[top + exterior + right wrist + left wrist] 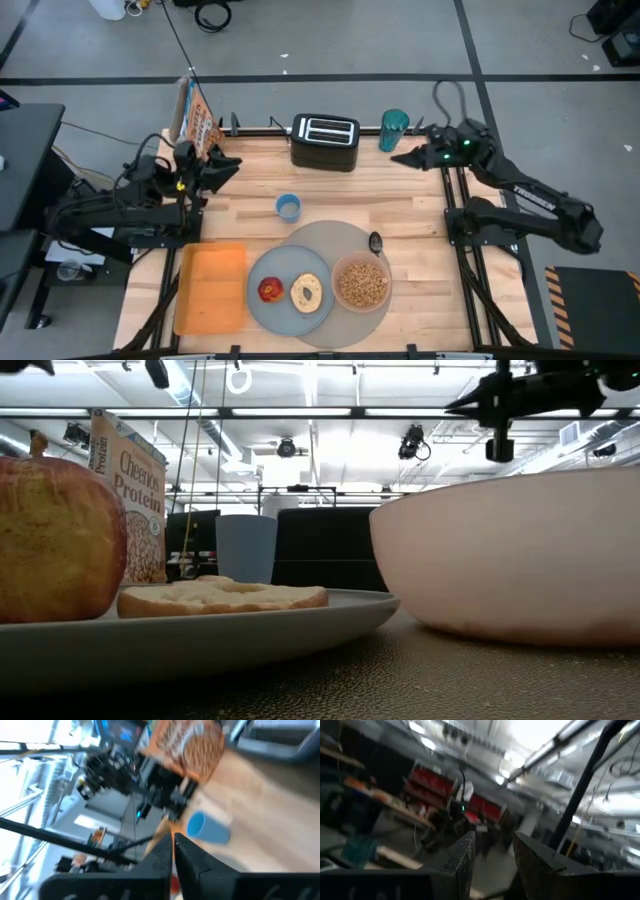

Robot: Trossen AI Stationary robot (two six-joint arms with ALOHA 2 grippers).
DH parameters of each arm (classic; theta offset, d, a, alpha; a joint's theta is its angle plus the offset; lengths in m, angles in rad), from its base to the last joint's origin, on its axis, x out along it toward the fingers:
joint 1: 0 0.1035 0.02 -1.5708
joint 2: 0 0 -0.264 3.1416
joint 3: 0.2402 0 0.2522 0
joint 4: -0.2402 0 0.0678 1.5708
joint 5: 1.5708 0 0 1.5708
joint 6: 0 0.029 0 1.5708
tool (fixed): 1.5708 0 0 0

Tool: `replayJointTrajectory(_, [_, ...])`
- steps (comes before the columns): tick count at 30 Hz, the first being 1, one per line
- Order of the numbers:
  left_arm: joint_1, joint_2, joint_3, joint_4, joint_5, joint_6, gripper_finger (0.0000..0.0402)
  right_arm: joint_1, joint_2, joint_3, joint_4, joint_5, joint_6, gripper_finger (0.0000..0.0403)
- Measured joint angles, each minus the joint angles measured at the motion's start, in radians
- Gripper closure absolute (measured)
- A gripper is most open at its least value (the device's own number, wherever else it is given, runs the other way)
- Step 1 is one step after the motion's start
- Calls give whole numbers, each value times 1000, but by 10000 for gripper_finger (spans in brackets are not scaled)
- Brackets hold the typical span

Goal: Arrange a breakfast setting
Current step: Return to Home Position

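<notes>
The right end effector (398, 159) hangs over the back right of the bench (250, 215), near the teal cup (394, 128). Its fingers are pressed together on nothing. The left end effector (228, 166) hangs over the back left, by the cereal box (198, 120), with its fingers parted and empty. Both are well apart from the setting at the front edge.

There the grey mat (345, 240) carries the blue-grey plate (272, 315) on its left part, with the plate's left rim reaching past the mat. The red apple (270, 290) and the round toasted bread (306, 292) lie side by side on the plate. The pink bowl (361, 306) sits on the mat just beside the plate, filled with brown cereal (361, 283). The dark spoon (376, 241) lies on the mat just behind the bowl.

- **Bowl:** it looks stiff and smooth-walled, and its loose fill would spill on a tilt. I would pinch the rim and keep it level.
- **Apple:** firm and heavy for its size, but round and apt to roll, so grip it across the widest part.
- **Bread:** light and crumbly, so it wants a gentle hold on opposite edges.
- **Spoon:** thin and flat against the soft mat. The handle is the place to take it.
- **Mat:** probably limp, so it would sag if lifted.

Nothing looks left to move.
</notes>
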State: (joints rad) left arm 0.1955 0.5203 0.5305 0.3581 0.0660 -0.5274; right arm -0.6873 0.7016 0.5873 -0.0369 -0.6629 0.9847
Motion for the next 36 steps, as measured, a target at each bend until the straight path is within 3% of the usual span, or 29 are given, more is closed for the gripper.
replayJointTrajectory(4, [-1,-47,-132,159,-83,-6,260,-109,-68,0,-1,-22,-62,395])
replayJointTrajectory(11, [-1,-63,-344,346,-245,-89,260,-198,-113,-59,61,-127,-56,391])
replayJointTrajectory(14, [-3,-64,-389,403,-303,-89,261,-211,-152,-114,129,-141,-11,396])
replayJointTrajectory(18, [-3,-65,-394,408,-347,-36,261,-220,-249,-165,188,-83,-8,396])
replayJointTrajectory(23, [-3,-65,-394,352,-390,19,261,-220,-397,-173,200,-37,-31,395])
replayJointTrajectory(27, [-3,-65,-394,198,-396,17,261,-219,-523,-173,201,-31,-34,395])
replayJointTrajectory(33, [-3,-65,-394,-2,-405,26,261,-219,-700,-173,172,71,-122,396])
replayJointTrajectory(36, [-3,-64,-394,-75,-435,17,261,-219,-689,-175,105,99,-172,395])
